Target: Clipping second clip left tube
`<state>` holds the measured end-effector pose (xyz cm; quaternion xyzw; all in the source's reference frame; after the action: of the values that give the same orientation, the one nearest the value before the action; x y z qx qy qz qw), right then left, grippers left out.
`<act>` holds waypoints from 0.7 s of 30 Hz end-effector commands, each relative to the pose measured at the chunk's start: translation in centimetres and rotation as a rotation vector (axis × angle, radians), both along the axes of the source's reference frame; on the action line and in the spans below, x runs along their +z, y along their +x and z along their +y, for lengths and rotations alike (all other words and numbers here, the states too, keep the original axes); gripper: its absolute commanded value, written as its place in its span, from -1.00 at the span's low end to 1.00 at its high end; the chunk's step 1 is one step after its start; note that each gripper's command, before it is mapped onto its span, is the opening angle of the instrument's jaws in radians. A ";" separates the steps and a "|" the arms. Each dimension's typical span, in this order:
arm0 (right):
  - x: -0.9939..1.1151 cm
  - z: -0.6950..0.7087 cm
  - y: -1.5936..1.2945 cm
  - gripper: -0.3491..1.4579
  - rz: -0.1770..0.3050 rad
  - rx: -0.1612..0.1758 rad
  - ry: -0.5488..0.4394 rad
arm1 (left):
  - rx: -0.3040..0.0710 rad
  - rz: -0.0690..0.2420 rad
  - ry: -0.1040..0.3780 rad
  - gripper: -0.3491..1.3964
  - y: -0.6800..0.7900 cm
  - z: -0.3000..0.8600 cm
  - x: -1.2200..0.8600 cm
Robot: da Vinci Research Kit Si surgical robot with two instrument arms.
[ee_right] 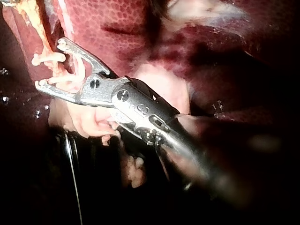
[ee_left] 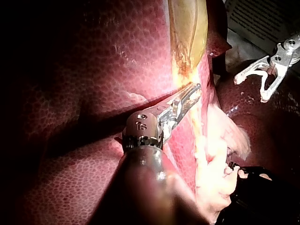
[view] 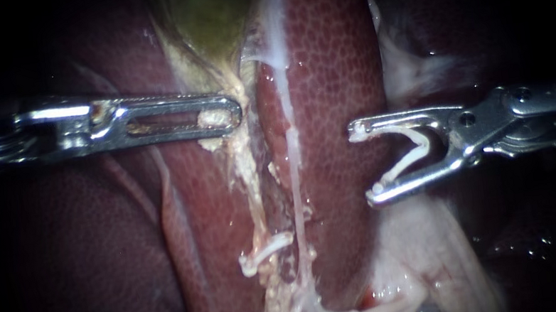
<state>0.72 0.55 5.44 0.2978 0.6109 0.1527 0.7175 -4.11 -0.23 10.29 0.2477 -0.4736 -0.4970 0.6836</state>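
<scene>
Left tube: one clip seated, a second clip carried well apart from it.
Endoscope view: the left tube [view: 249, 174] runs vertically at centre frame, from the gallbladder [view: 208, 7] at the top down between the lobes of the liver [view: 330, 63]. A seated clip [view: 265, 252] crosses it low down. The left instrument [view: 233, 112] pinches the gallbladder's lower end with its jaws pressed together. At right, well apart from the tube, the right instrument [view: 363, 164] grips an open clip [view: 401, 168] between wide-set jaws, mouth pointing left. Left wrist view: two instruments, one clip. Right wrist view: one instrument and both clips, the seated clip ahead of the jaw tips.
</scene>
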 end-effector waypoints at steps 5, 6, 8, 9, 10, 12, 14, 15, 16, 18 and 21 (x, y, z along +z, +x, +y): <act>0.00 0.00 0.00 0.05 0.000 0.000 0.000 | 0.003 -0.002 0.003 -1.00 0.06 0.01 -0.08; 0.00 0.00 0.00 0.05 0.000 0.000 0.000 | 0.006 -0.005 0.006 -1.00 0.08 0.02 -0.12; 0.00 0.00 0.00 0.05 0.000 0.000 0.000 | 0.004 -0.005 0.010 -1.00 0.13 0.06 -0.21; 0.00 0.00 0.00 0.05 0.000 0.000 0.000 | 0.003 0.000 0.012 -1.00 0.16 0.08 -0.25; 0.00 0.00 0.00 0.05 0.000 0.000 0.000 | 0.002 0.001 0.013 -1.00 0.18 0.09 -0.28; 0.00 0.00 0.00 0.05 0.000 0.000 0.000 | -0.006 -0.001 0.013 -1.00 0.24 0.12 -0.35; 0.00 0.00 0.00 0.05 0.000 0.000 0.000 | -0.016 -0.004 0.012 -1.00 0.33 0.15 -0.44; 0.00 0.00 0.00 0.05 0.000 0.000 0.000 | -0.024 -0.005 0.011 -1.00 0.39 0.18 -0.49; 0.00 0.00 0.00 0.05 0.000 0.000 0.000 | -0.025 -0.004 0.006 -1.00 0.44 0.21 -0.53; 0.00 0.00 0.00 0.05 0.000 0.000 0.000 | -0.039 -0.005 0.000 -1.00 0.55 0.26 -0.62; 0.00 0.00 0.00 0.05 0.000 0.000 0.000 | -0.052 -0.009 -0.006 -1.00 0.66 0.32 -0.72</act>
<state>0.72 0.55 5.43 0.2978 0.6110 0.1526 0.7174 -3.42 0.09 9.56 0.2350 -0.4842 -0.5127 0.6689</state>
